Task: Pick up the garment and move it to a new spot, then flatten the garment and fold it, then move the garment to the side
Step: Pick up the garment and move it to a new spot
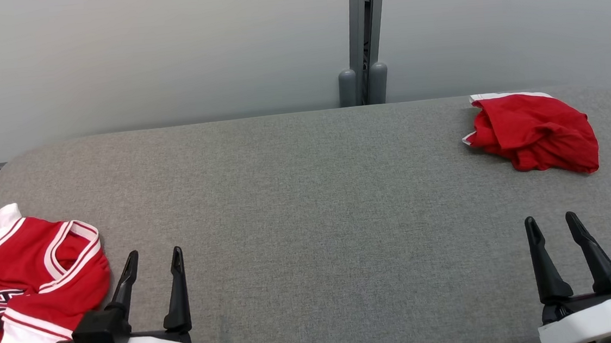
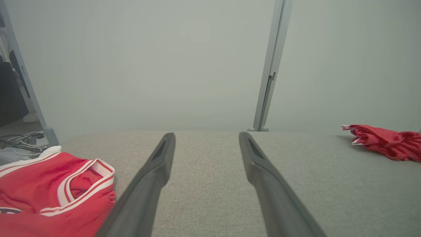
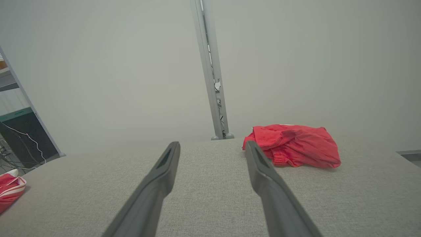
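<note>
black fingers stand spread on both sides: our left gripper (image 1: 154,252) is released, jaws wide, nothing between them, and our right gripper (image 1: 550,219) is the same, parted and empty. both hover low over the near edge of the grey fabric table (image 1: 307,193), fingers pointing away from us. we read this as a ready pose: with the jaws wide, either can come down over cloth without a further step.

just beside the left gripper, on its outer side, lies a red jersey (image 1: 35,269) with white-and-red trim at the neck and dark lettering. it is loosely heaped, close to the fingers but not touching them as far as we can see. we judge it may be a piece put to the side, though we cannot tell for sure.

well apart from the right gripper, at the far right corner of the table, sits the crumpled red garment (image 1: 537,134), bunched into a mound with a white hem showing at its back edge. in the right wrist view it lies ahead and a little to the right of the fingers, so we take it as the piece to pick up. nothing of the task looks done on it: it is not lifted, flattened or folded. the wide bare middle of the table looks to us like the room for spreading it.
</note>
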You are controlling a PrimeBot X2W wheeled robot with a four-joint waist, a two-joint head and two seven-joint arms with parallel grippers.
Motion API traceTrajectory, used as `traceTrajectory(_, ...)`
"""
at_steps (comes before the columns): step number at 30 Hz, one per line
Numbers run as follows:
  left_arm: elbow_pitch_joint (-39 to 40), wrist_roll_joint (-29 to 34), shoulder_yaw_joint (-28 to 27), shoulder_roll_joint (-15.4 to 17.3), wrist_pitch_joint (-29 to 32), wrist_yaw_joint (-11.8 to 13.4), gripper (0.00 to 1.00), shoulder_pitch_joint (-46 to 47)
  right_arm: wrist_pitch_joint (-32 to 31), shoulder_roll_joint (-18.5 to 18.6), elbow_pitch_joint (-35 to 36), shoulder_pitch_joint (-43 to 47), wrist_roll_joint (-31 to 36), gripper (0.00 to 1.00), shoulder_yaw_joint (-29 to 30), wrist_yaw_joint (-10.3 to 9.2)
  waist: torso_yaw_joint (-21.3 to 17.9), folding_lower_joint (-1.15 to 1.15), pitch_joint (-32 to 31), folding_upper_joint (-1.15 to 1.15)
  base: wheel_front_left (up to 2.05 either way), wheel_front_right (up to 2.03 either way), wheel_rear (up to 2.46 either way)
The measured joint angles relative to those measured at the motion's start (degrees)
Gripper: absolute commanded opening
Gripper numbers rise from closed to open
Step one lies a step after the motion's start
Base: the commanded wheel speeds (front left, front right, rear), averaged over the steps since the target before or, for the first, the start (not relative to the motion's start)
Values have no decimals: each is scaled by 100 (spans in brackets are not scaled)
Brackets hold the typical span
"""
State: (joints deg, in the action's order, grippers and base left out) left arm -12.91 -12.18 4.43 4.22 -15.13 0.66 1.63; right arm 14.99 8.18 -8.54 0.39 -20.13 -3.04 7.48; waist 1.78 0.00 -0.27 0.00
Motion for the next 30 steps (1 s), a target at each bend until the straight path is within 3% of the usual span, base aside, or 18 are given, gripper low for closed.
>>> traceTrajectory(17,-160,154,-186,-110,0,-198,100,62,0,-32,-78,-15,-35,100,-97,0,156,0,6,0,0,0,0)
traceTrajectory(30,-254,252,-294,-125,0,-216,100,91,1,-30,-204,-19,-140,100,-363,1,994,0,-66,0,0,0,0)
